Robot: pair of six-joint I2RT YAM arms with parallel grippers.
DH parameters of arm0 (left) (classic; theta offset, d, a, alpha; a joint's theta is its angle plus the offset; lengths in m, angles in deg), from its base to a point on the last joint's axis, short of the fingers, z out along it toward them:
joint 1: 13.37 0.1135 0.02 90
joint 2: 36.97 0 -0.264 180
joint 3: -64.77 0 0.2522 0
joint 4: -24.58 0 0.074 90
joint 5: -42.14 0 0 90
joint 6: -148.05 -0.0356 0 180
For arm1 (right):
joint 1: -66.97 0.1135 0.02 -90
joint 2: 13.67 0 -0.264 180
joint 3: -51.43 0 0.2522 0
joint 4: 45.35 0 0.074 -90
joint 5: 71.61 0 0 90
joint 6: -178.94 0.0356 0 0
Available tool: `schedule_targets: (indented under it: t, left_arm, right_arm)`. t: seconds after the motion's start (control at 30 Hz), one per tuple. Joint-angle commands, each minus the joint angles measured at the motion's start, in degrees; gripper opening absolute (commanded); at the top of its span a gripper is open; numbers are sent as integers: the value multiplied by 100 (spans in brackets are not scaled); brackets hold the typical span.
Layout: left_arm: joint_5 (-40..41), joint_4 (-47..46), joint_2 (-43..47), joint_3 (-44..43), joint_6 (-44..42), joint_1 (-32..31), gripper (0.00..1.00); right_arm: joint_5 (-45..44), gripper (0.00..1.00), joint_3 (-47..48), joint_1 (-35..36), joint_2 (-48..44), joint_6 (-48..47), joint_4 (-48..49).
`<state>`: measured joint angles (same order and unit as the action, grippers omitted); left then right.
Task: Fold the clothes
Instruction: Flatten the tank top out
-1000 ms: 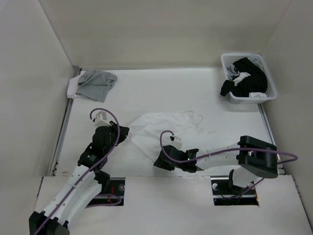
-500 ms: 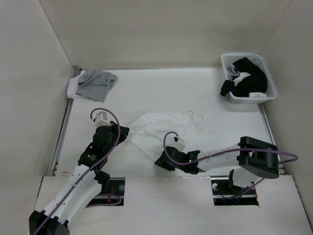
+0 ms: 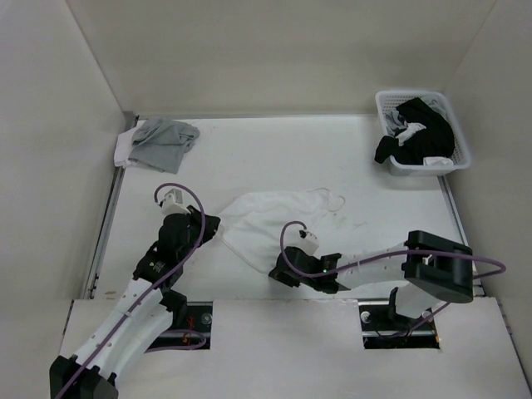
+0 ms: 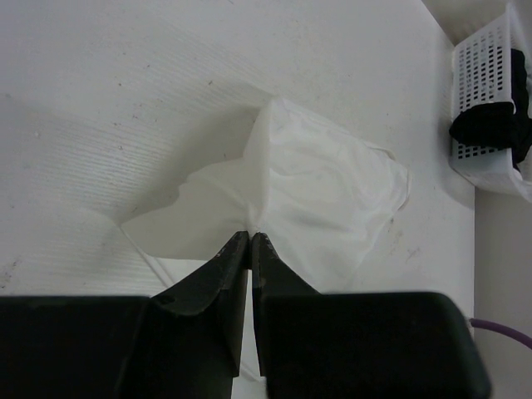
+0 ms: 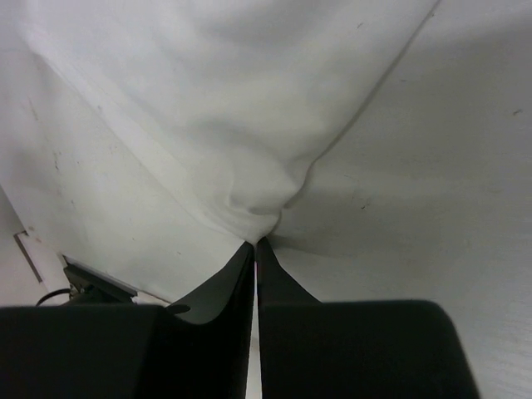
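The clothes (image 3: pixel 270 218), one thin white garment, lie crumpled in the middle of the table, thin strings trailing at their right edge (image 3: pixel 331 199). My left gripper (image 3: pixel 214 226) is shut on the garment's left corner; in the left wrist view (image 4: pixel 250 235) the white fabric (image 4: pixel 316 187) bunches into the closed tips. My right gripper (image 3: pixel 276 271) is shut on the garment's near corner. In the right wrist view (image 5: pixel 255 243) the cloth (image 5: pixel 216 108) gathers into a pinched fold right at the tips.
A grey garment (image 3: pixel 164 141) lies at the back left corner. A white basket (image 3: pixel 391 108) with black clothes (image 3: pixel 424 133) stands at the back right. Walls enclose the table on the left, back and right.
My right gripper has closed on the garment's near corner after moving only slightly. The left arm has stayed put, still gripping.
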<state>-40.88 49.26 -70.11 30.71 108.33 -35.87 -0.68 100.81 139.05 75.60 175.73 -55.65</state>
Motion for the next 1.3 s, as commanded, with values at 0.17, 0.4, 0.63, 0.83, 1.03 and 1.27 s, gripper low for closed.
schedule_targets:
  t: [0.17, 0.4, 0.63, 0.83, 1.03, 1.27]
  left_arm:
    - [84, -380, 45, -642, -124, 5, 4]
    - [1022, -415, 405, -2203, -500, -434, 3]
    - [1613, -1020, 248, -3410, -871, -602, 3]
    - [1745, -1390, -25, -3920, -1029, -584, 3]
    - [1850, -1829, -473, -3869, -1178, -514, 3]
    - [2220, -2910, -2044, -3402, -1574, -365, 2]
  right_arm:
    - [-913, 0, 279, 135, -1542, -1110, -1469]
    - [-2290, 0, 1820, 189, -4211, -3029, -3813]
    - [-3208, 0, 3783, 74, -4700, -5107, -3942]
    - [-2841, 1, 4690, -346, -4271, -6550, -2923]
    - [-874, 1, 4929, -2119, -3392, -6438, -2579]
    - [1457, 1, 5077, -4424, -1617, -5813, -1920]
